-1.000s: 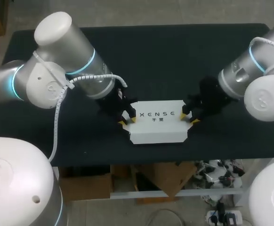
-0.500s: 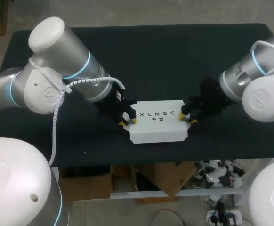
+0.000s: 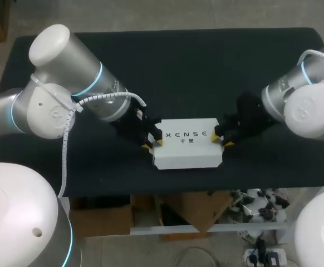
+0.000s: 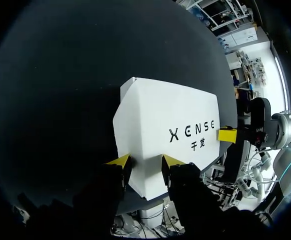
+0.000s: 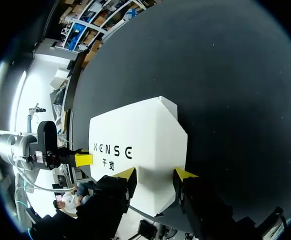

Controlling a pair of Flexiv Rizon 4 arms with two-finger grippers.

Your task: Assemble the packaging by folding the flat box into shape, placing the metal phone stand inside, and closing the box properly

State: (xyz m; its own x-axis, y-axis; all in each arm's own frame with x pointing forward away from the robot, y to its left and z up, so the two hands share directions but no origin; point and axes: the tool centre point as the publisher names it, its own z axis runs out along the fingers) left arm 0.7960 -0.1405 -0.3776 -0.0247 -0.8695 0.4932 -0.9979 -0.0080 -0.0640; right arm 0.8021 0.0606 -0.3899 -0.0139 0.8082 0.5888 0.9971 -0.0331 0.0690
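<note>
From above, the white box [image 3: 187, 143] lies closed on the black tabletop [image 3: 206, 67], my left tool [image 3: 152, 144] and right tool [image 3: 221, 137] at opposite ends. In my left wrist view the tool is clenched on one end of the box. In my right wrist view the tool grasps the other end.

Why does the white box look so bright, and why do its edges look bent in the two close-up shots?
Head view: the white box is evenly lit, without glare, and stark against the black table, which swallows shadows and the dark left tool and right tool. Left wrist view: the fisheye lens bows the box's straight edges. Right wrist view: the same bowing.
</note>
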